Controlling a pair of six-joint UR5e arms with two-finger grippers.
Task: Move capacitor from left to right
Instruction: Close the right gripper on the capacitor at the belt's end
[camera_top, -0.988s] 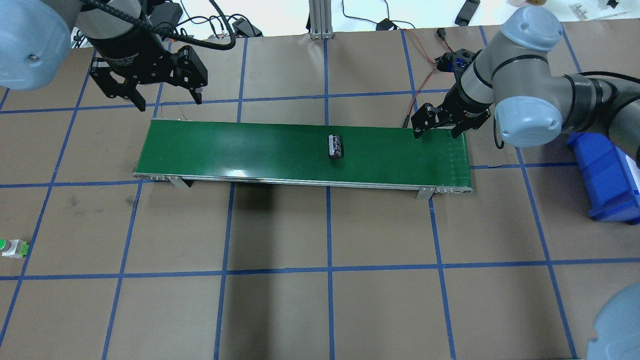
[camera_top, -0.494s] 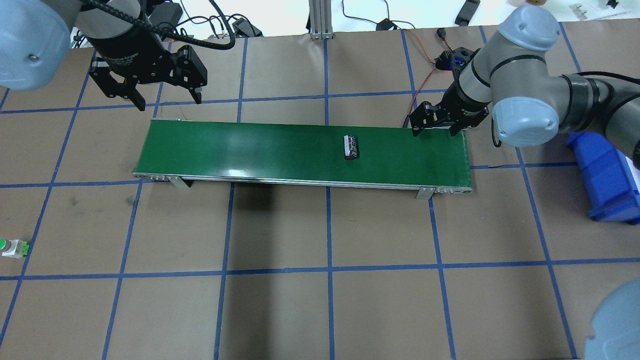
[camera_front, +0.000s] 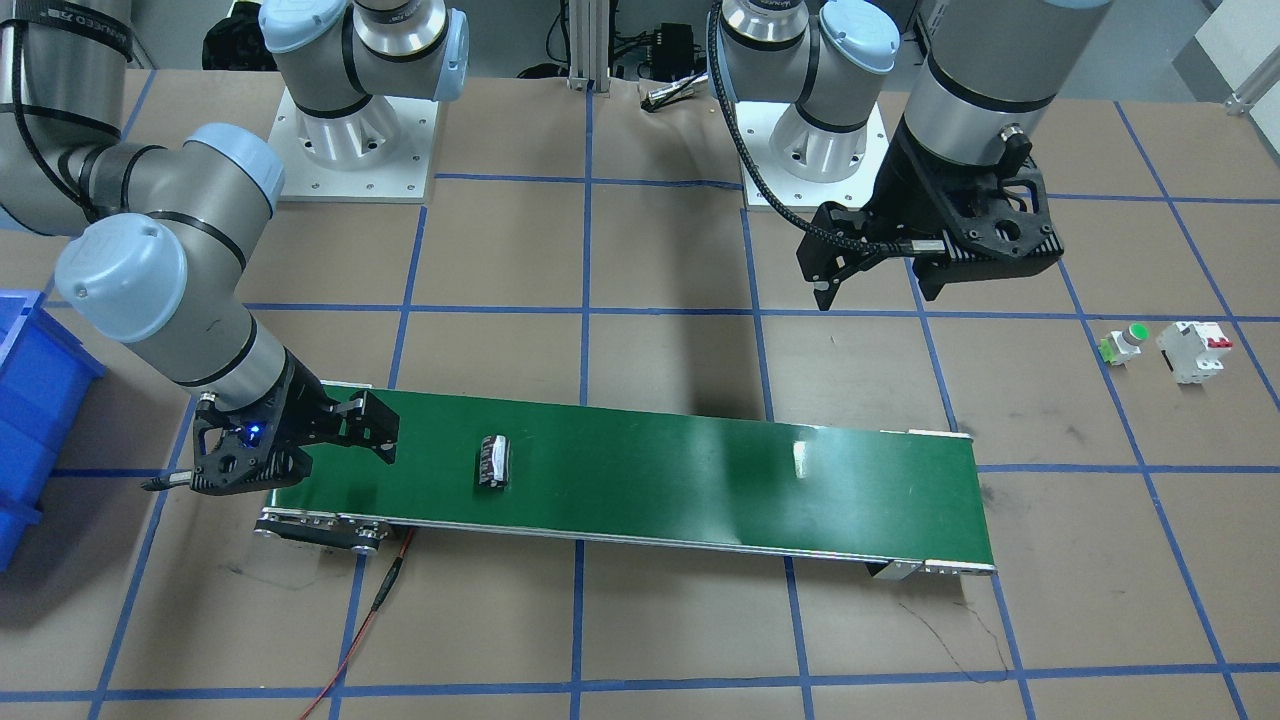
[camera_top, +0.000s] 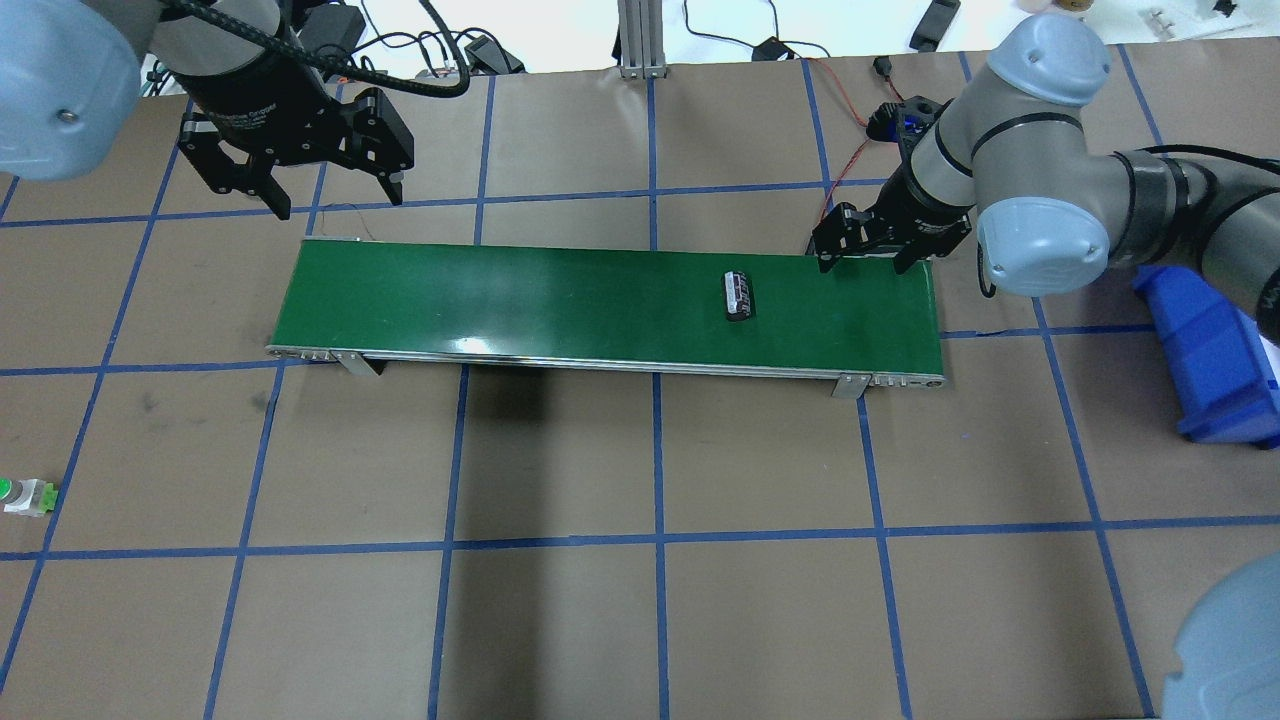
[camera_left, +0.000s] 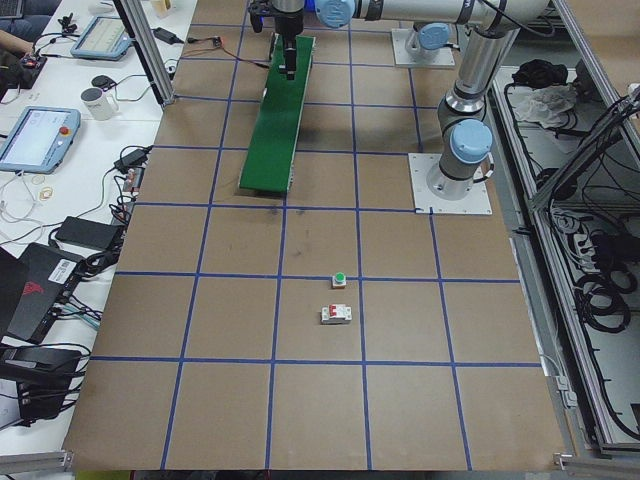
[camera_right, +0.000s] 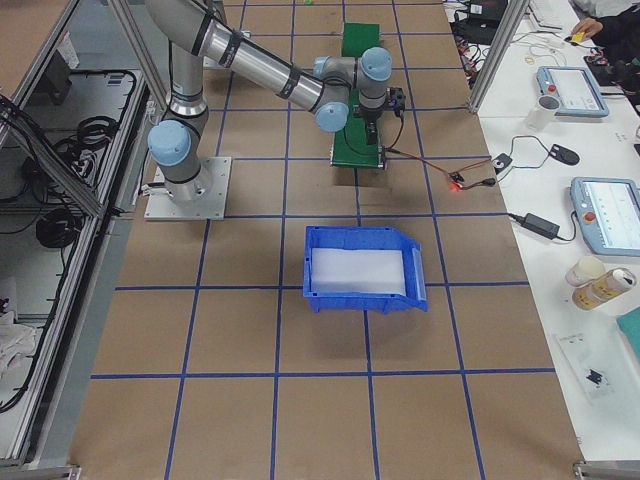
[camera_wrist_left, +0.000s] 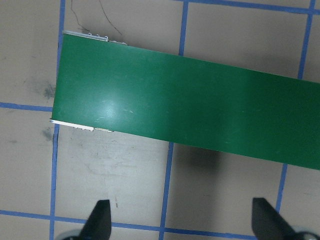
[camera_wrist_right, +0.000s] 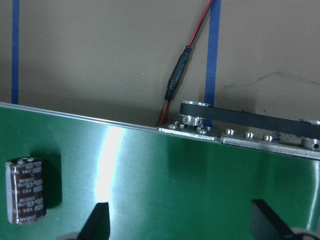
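The only container on the table is the blue bin (camera_right: 417, 275), which sits in the middle of the exterior right view and at the far right edge of the overhead view. It is open-topped, and its inside shows only a pale whitish surface. I cannot make out any parts in it.

The capacitor (camera_top: 739, 296) is not in the bin. It lies on its side on the green conveyor belt (camera_top: 560, 300), right of the belt's middle in the overhead view, with its striped markings facing up. In the right wrist view it shows at the lower left (camera_wrist_right: 26, 190), flat on the belt and just to the left of the nearer fingertip.

The right gripper (camera_top: 865, 262) hangs over the belt's right end at its far edge, near the capacitor but not touching it. Its fingers are spread apart, with nothing between them.

The left gripper (camera_top: 340, 203) is at the upper left of the overhead view, just beyond the belt's left end. Its fingers (camera_wrist_left: 99, 220) are also spread wide, with only bare table and the belt's end below them.

At the right of the front-facing view, well away from the belt, a green-capped push button (camera_front: 1127, 343) and a white circuit breaker (camera_front: 1192, 350) with red switches stand side by side on the brown table (camera_front: 680, 640).
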